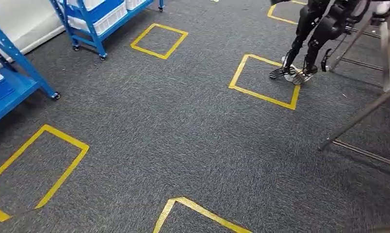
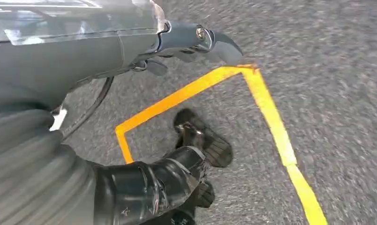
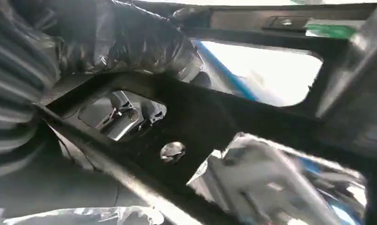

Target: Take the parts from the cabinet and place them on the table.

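In the right wrist view my right hand (image 3: 22, 98) holds a black flat part (image 3: 210, 117) with large cut-outs and a small round hole, close against the camera. Shiny clear wrap (image 3: 144, 42) lies over the hand's end of the part and hides the fingers. My left hand (image 2: 191, 42) hangs over the grey carpet with its dark fingers stretched out and nothing in them. The blue cabinet (image 1: 93, 22) with white bins stands at the far left of the head view.
A second blue rack (image 1: 11, 87) on castors is at the left edge. Yellow tape squares (image 1: 263, 77) mark the carpet. Another dark robot (image 1: 319, 34) stands at the far right, beside a grey table frame (image 1: 372, 102).
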You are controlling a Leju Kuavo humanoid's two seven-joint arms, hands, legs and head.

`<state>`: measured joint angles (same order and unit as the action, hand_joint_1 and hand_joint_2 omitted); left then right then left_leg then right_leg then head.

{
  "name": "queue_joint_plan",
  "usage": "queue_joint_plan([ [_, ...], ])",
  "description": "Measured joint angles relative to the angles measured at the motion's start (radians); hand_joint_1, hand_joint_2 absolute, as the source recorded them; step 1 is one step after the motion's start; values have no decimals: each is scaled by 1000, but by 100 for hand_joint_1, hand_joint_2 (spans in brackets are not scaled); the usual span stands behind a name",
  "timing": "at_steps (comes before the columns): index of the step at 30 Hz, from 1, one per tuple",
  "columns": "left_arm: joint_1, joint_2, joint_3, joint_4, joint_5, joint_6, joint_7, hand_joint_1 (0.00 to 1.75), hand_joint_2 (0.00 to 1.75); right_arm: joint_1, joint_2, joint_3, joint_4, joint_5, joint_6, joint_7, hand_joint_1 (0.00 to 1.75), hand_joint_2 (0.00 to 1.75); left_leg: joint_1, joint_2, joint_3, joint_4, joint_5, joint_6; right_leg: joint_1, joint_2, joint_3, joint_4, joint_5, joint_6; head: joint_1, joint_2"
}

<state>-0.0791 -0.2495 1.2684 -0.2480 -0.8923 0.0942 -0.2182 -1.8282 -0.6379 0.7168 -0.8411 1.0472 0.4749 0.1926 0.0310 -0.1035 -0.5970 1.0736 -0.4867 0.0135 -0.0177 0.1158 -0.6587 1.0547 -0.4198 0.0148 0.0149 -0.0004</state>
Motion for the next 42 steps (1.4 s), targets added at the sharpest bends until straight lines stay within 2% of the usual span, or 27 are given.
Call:
queue_joint_plan([
  [1,-3,0,2,0,1,3,1,0,175,-13,-4,14,6,0,2,0,175,175,-2,15,20,-19,-19,0,-6,16,-10,0,5,7,-1,0],
  [3,-11,0,4,0,2,6,6,0,175,-18,-37,28,14,-2,2,-1,175,175,-14,35,21,-20,-17,6,-18,46,-11,-13,15,26,-2,0],
  [4,-14,0,4,0,3,7,7,0,175,-20,-55,32,17,-3,1,-2,175,175,-9,53,29,-40,-9,17,-18,60,-12,-18,19,33,-1,0],
  [6,-13,0,5,0,3,10,9,0,175,-38,-73,47,24,-3,5,-2,175,175,-12,86,43,-58,-1,30,-7,-62,-39,38,-18,34,2,0],
  [8,-10,0,7,0,4,11,11,0,175,-48,-74,66,27,-3,10,1,175,175,-20,121,45,-58,-4,36,-8,-103,-112,188,-84,37,1,0],
  [10,-12,0,10,0,5,10,10,0,175,-49,-75,82,33,-3,17,3,175,175,-23,156,48,-57,-10,38,-12,-111,-160,277,-100,41,1,0],
  [11,-13,0,11,0,7,10,10,0,175,-49,-77,87,34,-3,19,3,175,175,-24,170,51,-57,-13,37,-15,-112,-146,249,-74,41,1,0],
  [13,-14,0,11,0,9,10,10,0,175,-54,-79,98,37,-2,20,3,175,175,-24,196,62,-56,-24,32,-15,-131,-55,86,8,41,1,0],
  [14,-14,0,12,0,9,10,10,0,175,-59,-79,103,38,-2,20,3,175,175,-24,207,69,-55,-31,26,-14,-162,-13,0,24,41,1,0],
  [15,-14,1,13,0,10,10,10,0,175,-61,-79,106,39,-2,20,2,175,175,-34,217,67,-55,-36,19,5,-189,2,-5,11,35,1,0],
  [16,-14,2,13,0,10,10,9,0,175,-61,-79,111,40,-2,19,2,175,175,-33,223,72,-54,-39,16,5,-169,0,-9,13,21,0,0],
  [19,-22,0,13,0,8,7,3,0,175,-76,-80,124,43,3,19,3,175,175,-35,256,85,-56,-49,5,5,-136,-3,-11,10,5,0,0],
  [20,-23,0,13,0,8,6,1,0,175,-81,-77,128,42,3,18,3,175,175,-28,214,78,-42,-63,-1,-1,-127,0,-14,11,-1,0,0],
  [21,-22,0,13,0,5,5,-2,0,175,-88,-72,132,43,8,19,3,175,175,-25,155,57,4,-91,0,0,-118,0,-15,11,-11,0,0],
  [22,-21,0,13,0,2,5,-3,0,175,-90,-63,136,43,10,20,3,175,175,-25,130,24,71,-125,1,2,-107,0,-15,11,-16,0,0],
  [24,-18,0,13,0,2,4,-4,0,175,-91,-48,144,43,12,21,3,175,175,-26,112,-64,234,-183,2,7,-77,0,-13,9,-21,0,0],
  [25,-17,0,13,0,1,4,-3,0,175,-92,-43,147,43,12,22,2,175,175,-27,110,-97,279,-183,6,11,-62,1,-12,8,-23,0,0],
  [26,-17,0,13,0,0,4,-2,0,175,-94,-41,152,43,13,23,-1,175,175,-28,109,-104,270,-154,11,14,-47,1,-10,7,-24,0,0],
  [28,-18,0,13,0,-2,6,-1,0,175,-103,-34,165,46,19,28,-10,175,175,-32,95,-58,128,-48,25,17,-17,4,-4,4,-26,0,0],
  [29,-17,0,13,0,-2,7,-1,0,175,-109,-30,174,48,22,31,-17,175,175,-35,61,-27,43,4,32,16,-5,4,-3,3,-26,0,0],
  [30,-15,3,13,0,-2,8,-1,0,175,-113,-28,182,51,23,34,-19,175,175,-33,0,-11,4,10,41,14,8,2,-2,2,-25,2,0],
  [33,-21,3,13,0,-8,9,-2,0,175,-118,-20,204,61,24,38,-25,175,175,-34,23,10,-27,5,37,0,50,-8,-8,12,-5,-2,0],
  [35,-21,2,12,0,-8,8,-2,0,175,-119,-22,208,64,25,38,-25,175,175,-27,54,23,-73,21,40,5,75,-6,-17,16,7,0,0],
  [36,-20,0,12,0,-8,8,-3,0,175,-126,-23,212,66,25,39,-26,175,175,-29,79,39,-86,29,45,11,6,-22,3,-2,6,1,0],
  [38,-19,2,12,0,-8,8,-4,0,175,-135,-17,218,69,26,40,-26,175,175,-35,103,46,-98,33,48,13,-84,-76,133,-69,11,2,0],
  [40,-17,2,12,0,-8,6,-7,0,175,-134,-14,228,72,27,43,-26,175,175,-35,136,50,-94,23,47,1,-109,-138,261,-110,18,2,0],
  [42,-18,2,11,0,-10,2,-7,0,175,-135,-12,236,73,27,49,-27,175,175,-30,163,52,-86,14,43,-12,-118,-117,211,-60,27,2,0],
])
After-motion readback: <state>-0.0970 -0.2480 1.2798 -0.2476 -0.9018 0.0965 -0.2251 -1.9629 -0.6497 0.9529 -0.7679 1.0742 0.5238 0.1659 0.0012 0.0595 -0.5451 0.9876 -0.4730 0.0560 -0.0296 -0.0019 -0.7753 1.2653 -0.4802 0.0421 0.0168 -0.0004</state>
